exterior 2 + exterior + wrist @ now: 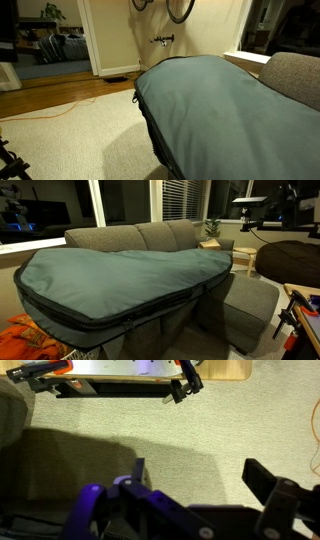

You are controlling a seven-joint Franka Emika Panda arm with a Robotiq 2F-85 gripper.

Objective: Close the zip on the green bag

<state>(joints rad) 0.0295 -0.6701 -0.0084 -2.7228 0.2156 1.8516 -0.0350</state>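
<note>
**Kid:** Jaws first! Are they open or shut?

**Pal:** Wide open. The gripper (193,466) comes in from the bottom of the wrist view. Its two black fingers (262,482) are far apart and hold nothing.

**Kid:** What is between them?

**Pal:** Just carpet (200,420). It lies under the jaws and past them too.

**Kid:** And past the carpet?

**Pal:** A wood board (215,370), well beyond the jaws at the top of that view. An orange clamp (40,368) sits at its edge.

**Kid:** Where is the bag?

**Pal:** Not by the jaws. Both exterior views show the bag (110,275), big, green and flat, lying on top of the sofa (130,235). It covers most of the seat and hangs over the front.

**Kid:** And the zip?

**Pal:** The zip (150,311) runs along the black edge of the bag, down the front side. In an exterior view, that same black edge (148,122) curves down next to the floor.

**Kid:** Is it open or closed?

**Pal:** I cannot tell. It is too dark and small.

**Kid:** How far are the jaws from it?

**Pal:** I cannot tell that either. They are not touching it.

**Kid:** Anything else near the bag?

**Pal:** An orange cloth (25,340) lies low down, just under the bag's end.
</note>
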